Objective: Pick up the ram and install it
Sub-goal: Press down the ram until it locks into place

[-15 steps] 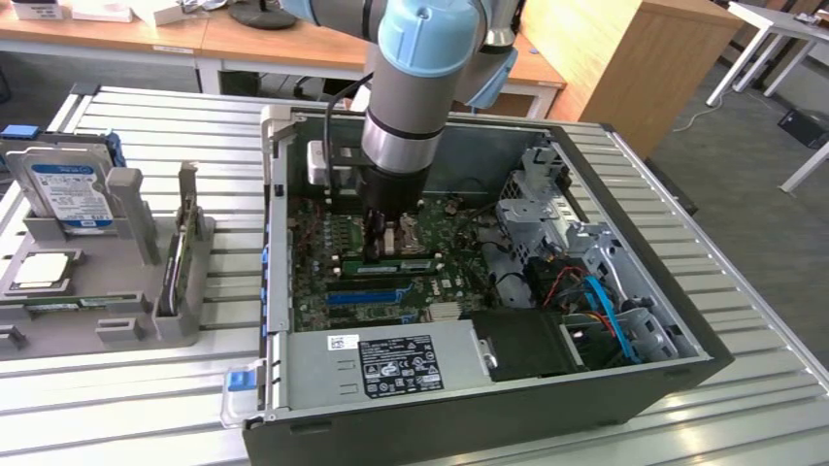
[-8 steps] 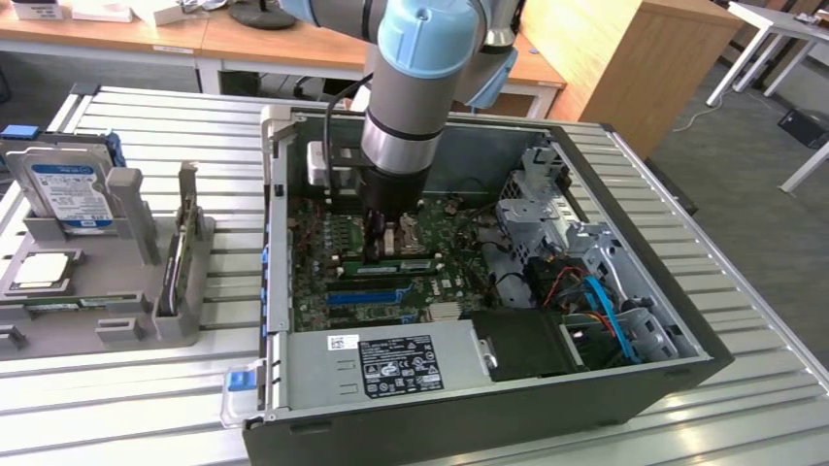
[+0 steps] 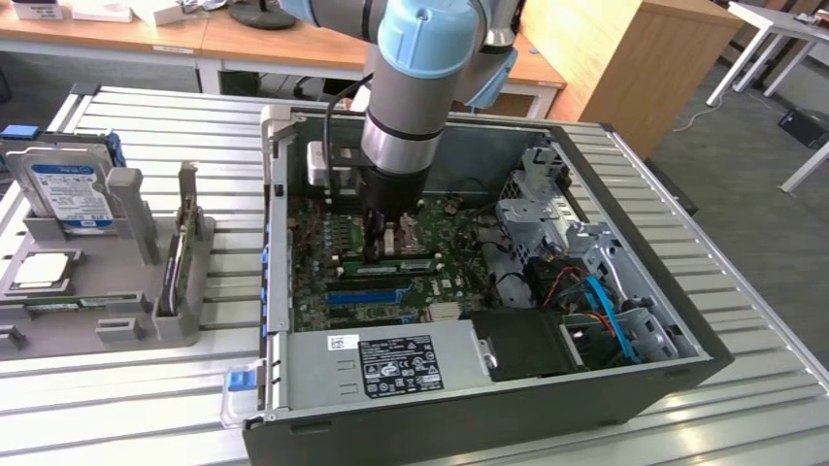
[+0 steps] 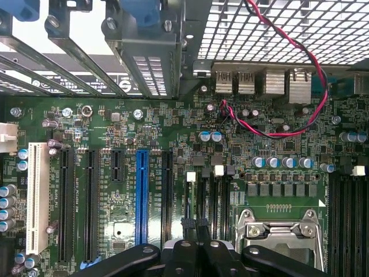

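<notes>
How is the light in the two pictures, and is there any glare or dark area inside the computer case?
Exterior view: even room light; the arm shades the motherboard under the gripper, and the case's corner by the power supply is dark. Wrist view: the board is evenly lit and sharp; bright light comes through the slot covers; the CPU socket frame shines a little.

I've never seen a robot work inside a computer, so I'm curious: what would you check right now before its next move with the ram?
1. Computer case open, motherboard reachable: ok.
2. Gripper down over the motherboard, fingers together: ok.
3. Gripper holding the ram: cannot tell; the exterior view has the green stick directly beneath the gripper.
4. Ram fully seated in a slot: cannot tell.
5. Red and black wires apart from the gripper: ok.
6. Hard drive standing in its grey holder outside the case, away from the arm: ok.
</notes>
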Controlling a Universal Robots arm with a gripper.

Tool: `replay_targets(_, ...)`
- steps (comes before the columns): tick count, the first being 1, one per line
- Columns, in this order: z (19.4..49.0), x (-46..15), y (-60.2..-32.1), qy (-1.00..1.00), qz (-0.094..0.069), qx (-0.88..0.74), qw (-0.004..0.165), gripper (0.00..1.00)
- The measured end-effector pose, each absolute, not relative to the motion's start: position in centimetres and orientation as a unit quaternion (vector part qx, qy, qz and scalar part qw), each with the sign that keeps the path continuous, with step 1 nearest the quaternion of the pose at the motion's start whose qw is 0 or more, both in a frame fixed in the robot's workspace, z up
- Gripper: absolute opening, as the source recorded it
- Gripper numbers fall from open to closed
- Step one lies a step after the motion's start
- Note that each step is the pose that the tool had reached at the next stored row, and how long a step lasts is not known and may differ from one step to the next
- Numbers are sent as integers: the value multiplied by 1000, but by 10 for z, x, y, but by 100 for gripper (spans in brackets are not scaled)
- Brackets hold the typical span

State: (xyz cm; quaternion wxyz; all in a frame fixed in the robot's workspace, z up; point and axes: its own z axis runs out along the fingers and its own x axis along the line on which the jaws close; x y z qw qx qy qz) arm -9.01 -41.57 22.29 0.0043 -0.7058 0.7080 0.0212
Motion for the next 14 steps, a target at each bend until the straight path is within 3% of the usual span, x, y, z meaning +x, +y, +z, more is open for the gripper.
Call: replay_targets(14, 245, -90, -416, 708, 21, -706, 4, 11)
